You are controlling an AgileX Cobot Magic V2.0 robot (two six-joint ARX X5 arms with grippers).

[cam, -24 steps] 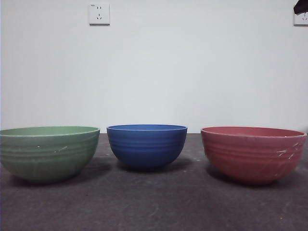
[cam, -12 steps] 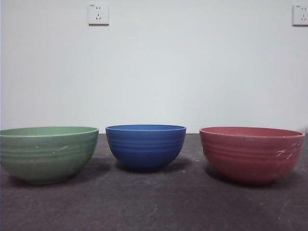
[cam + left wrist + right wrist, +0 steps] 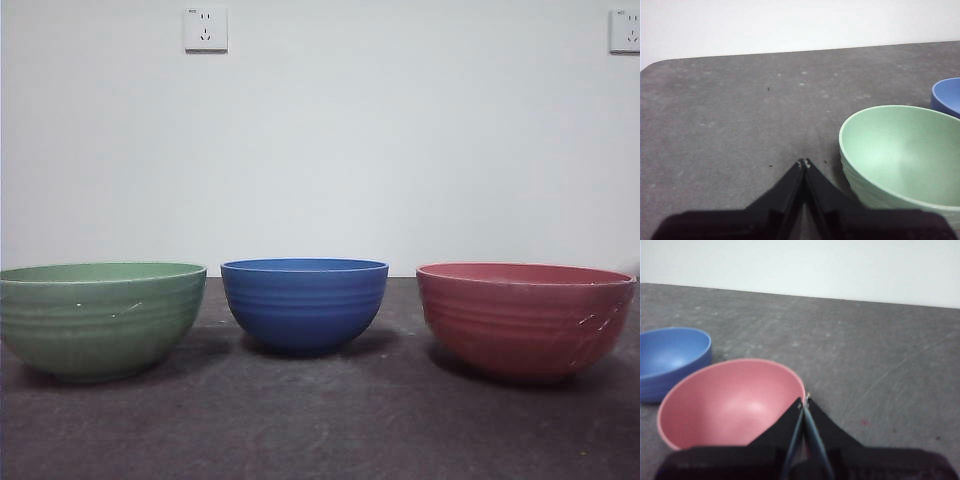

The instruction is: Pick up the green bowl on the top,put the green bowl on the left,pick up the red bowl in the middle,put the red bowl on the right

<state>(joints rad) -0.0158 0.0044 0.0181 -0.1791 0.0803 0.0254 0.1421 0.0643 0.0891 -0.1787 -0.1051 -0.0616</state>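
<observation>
Holding both pairs of jaws pressed together and empty, my left gripper [image 3: 804, 163] beside the green bowl [image 3: 100, 318] and my right gripper [image 3: 804, 401] by the red bowl [image 3: 525, 318], whose top-corner tip has since left the front view, I judge the task done.

The desk [image 3: 320, 430] is dark grey, with pale scuffs and thin scratches on its top. Three bowls sit right on it in a row, each standing upright with its open side up. The green bowl [image 3: 100, 318] is on the left. The blue bowl [image 3: 304, 303] is in the middle, a bit farther back. The red bowl [image 3: 525, 318] is on the right. The bowls do not touch; bare desk shows between them. All three bowls are empty inside. A soft shadow lies under each one.
</observation>
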